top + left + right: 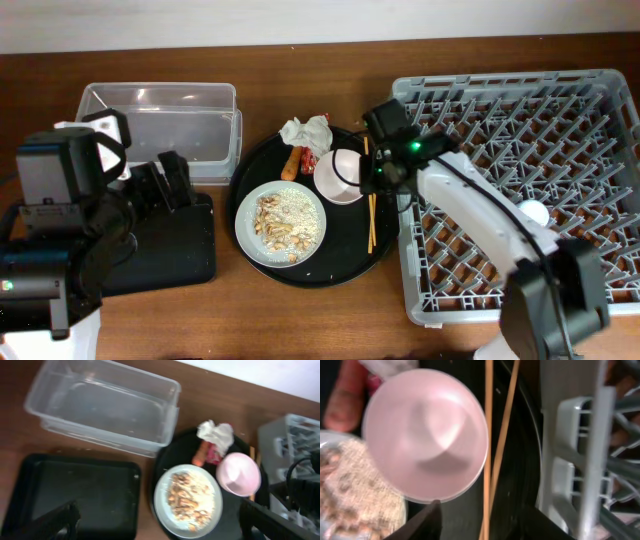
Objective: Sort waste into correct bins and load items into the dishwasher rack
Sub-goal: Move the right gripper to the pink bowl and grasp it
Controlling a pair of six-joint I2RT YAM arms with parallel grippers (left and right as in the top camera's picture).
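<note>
**Bowl and chopsticks up for grabs, both bins empty**

Found right gripper point(378, 178) moving above the bowl point(340, 175) and chopsticks point(371, 210), right by the rack point(520, 110), probably lined up for a short hop across. Saw its grip open, with nothing held; couldn't tell whether the fingers were on the move. Spotted left gripper point(172, 182) spread wide and empty over the flat black tray point(165, 250), beside the clear tub point(160, 120), presumably ready for waste. Counted on the round tray point(350, 255): two chopsticks, one bowl, one plate point(281, 222) of rice scraps, one tissue point(306, 131), one red wrapper point(309, 157), one carrot piece point(291, 162). Two bins, nothing inside either.
</note>
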